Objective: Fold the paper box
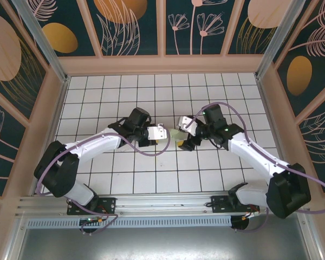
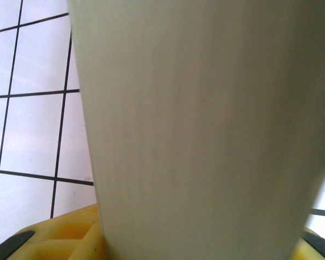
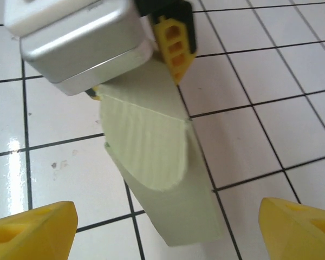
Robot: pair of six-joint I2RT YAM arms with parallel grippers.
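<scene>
Currently both arms meet at the middle of the top view, over the white tiled table (image 1: 124,173). The left gripper (image 1: 163,133) comes in from frame left and the right gripper (image 1: 183,141) from frame right, tips near each other. The paper box (image 1: 175,134) sits between them at frame centre, a small pale green patch, detail too small to read there.

Left wrist view: green card fills most of the frame, faintly ribbed, blurred from closeness. Yellow fingers (image 2: 49,241) peek out at the lower left and lower right corners, one either side of the card. The left gripper is closed partway, with the box pinched between its jaws.

Right wrist view: the box runs from upper centre to lower centre, tilted. Its upper end sits under the silver block (image 3: 76,43) on the left gripper at upper left, with a yellow finger (image 3: 175,46) pressed to its edge. A rounded flap (image 3: 151,146) lies folded over the box's face. The box's free end lies between the right gripper's yellow fingertips (image 3: 32,230) at the lower corners, apart from both. Right jaws stand wide, holding nothing. Can't tell if the free end touches the tiles
</scene>
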